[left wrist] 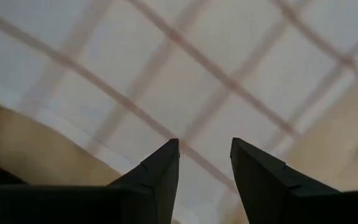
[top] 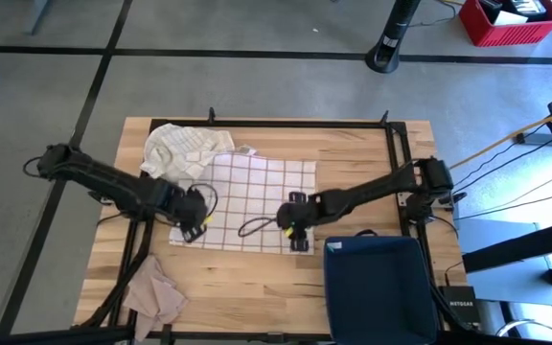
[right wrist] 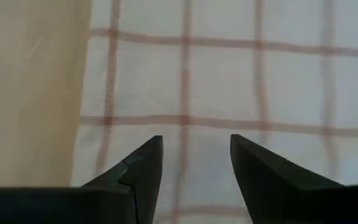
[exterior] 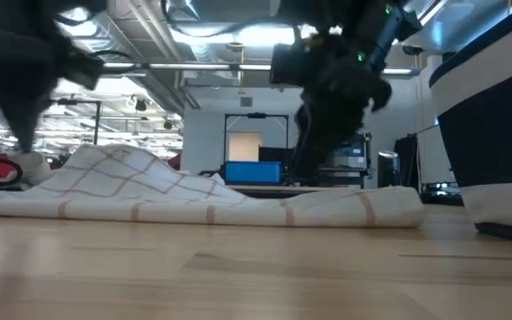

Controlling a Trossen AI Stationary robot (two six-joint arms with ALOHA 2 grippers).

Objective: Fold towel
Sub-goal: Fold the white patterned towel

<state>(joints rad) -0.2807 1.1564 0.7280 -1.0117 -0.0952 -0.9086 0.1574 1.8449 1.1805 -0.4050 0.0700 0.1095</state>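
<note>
A white towel (top: 252,196) with a thin red-brown grid lies spread on the wooden table (top: 353,153); in the low view the towel (exterior: 149,191) humps up a little on one side. My left gripper (top: 195,228) stands open over the towel's near left corner, and the checked cloth (left wrist: 185,81) fills the left wrist view past its fingers. My right gripper (top: 298,233) stands open over the near right corner; past its fingers show the towel's side edge (right wrist: 86,112) and bare wood beside it. I cannot see either gripper touching the cloth.
A crumpled cream cloth (top: 185,149) lies at the towel's far left corner. A beige cloth (top: 151,292) lies near the front left edge. A dark blue bin (top: 377,283) stands at the front right. A black cable loop (top: 255,228) sticks out from my right gripper above the towel.
</note>
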